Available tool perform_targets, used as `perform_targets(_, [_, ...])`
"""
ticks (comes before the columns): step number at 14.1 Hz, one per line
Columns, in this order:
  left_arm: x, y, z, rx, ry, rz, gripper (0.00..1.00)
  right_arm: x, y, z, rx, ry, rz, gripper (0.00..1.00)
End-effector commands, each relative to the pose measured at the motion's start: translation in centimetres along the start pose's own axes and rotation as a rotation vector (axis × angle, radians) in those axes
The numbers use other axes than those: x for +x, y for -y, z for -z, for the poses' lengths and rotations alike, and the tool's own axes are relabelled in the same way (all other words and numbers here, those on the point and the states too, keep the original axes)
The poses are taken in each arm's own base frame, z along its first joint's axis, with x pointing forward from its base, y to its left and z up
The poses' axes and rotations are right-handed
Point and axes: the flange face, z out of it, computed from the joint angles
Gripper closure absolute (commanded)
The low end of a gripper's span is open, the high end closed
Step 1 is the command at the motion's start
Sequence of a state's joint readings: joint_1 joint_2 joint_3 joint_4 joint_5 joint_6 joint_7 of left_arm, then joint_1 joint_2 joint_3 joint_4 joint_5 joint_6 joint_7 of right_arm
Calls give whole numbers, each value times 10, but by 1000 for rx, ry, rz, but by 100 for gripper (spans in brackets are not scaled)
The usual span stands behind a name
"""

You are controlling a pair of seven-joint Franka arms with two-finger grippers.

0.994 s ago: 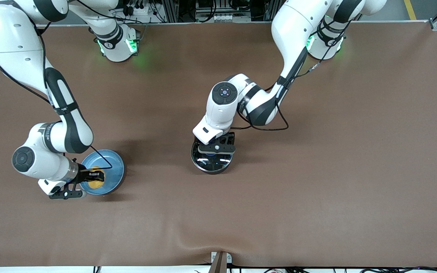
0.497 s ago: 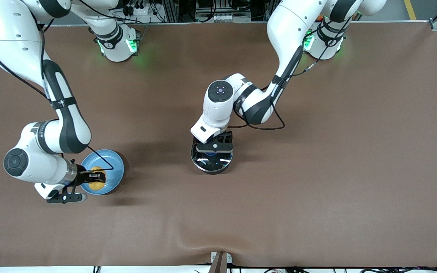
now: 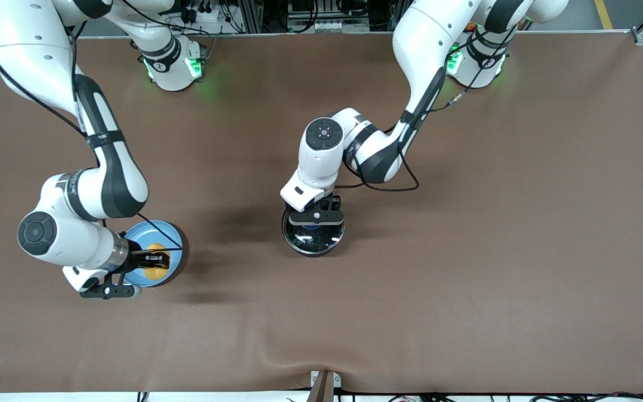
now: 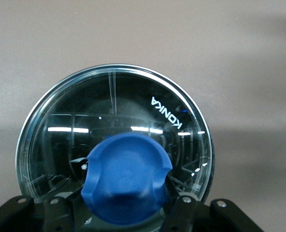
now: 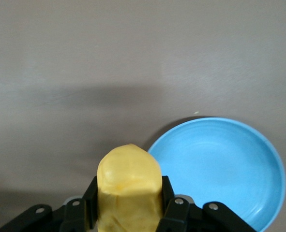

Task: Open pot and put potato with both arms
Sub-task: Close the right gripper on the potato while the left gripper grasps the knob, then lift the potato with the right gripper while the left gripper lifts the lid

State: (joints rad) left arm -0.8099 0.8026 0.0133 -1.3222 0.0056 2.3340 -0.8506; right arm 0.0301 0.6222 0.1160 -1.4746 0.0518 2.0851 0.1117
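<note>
Potato [image 5: 128, 186]: light, firm, lumpy; clamped in right pincer [image 3: 151, 261], raised over blue plate [image 5: 220, 164].
Glass lid [image 4: 113, 140]: fragile, slick; left pincer [image 4: 126, 205] closed around its blue knob [image 4: 126, 183], lid on pot [image 3: 313, 234].

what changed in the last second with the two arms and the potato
The right gripper, shut on the potato, has lifted it off the blue plate and carried it a little toward the pot. The left gripper eased in slightly and has just closed on the lid's blue knob; the lid is still on, and pot and plate have not moved.
</note>
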Motion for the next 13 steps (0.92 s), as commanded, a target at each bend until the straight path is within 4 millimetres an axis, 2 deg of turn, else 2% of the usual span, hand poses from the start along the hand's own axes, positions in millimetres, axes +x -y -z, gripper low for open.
perform_targets(1, [10,-4,25,-17,-35,33,55,-2,28,29,37,27,-46,91])
perform_targets(4, [22,0,74,-35,-47,50,55,-7,70,45,39,27,-72,92])
perform_targets(6, [31,24,112,-14,-30,74,55,-18,114,44,34,28,-100,93])
perform_targets(7, [29,39,122,-5,-23,80,55,-23,137,44,34,22,-110,93])
perform_targets(9, [27,72,129,15,-8,72,55,-31,172,52,40,3,-103,95])
perform_targets(10, [22,89,127,21,-2,55,55,-35,186,50,39,1,-101,96])
perform_targets(12, [11,135,119,5,-30,26,55,-46,221,46,53,-21,-107,99])
perform_targets(13, [7,166,115,2,-43,6,54,-54,241,42,61,-34,-111,100])
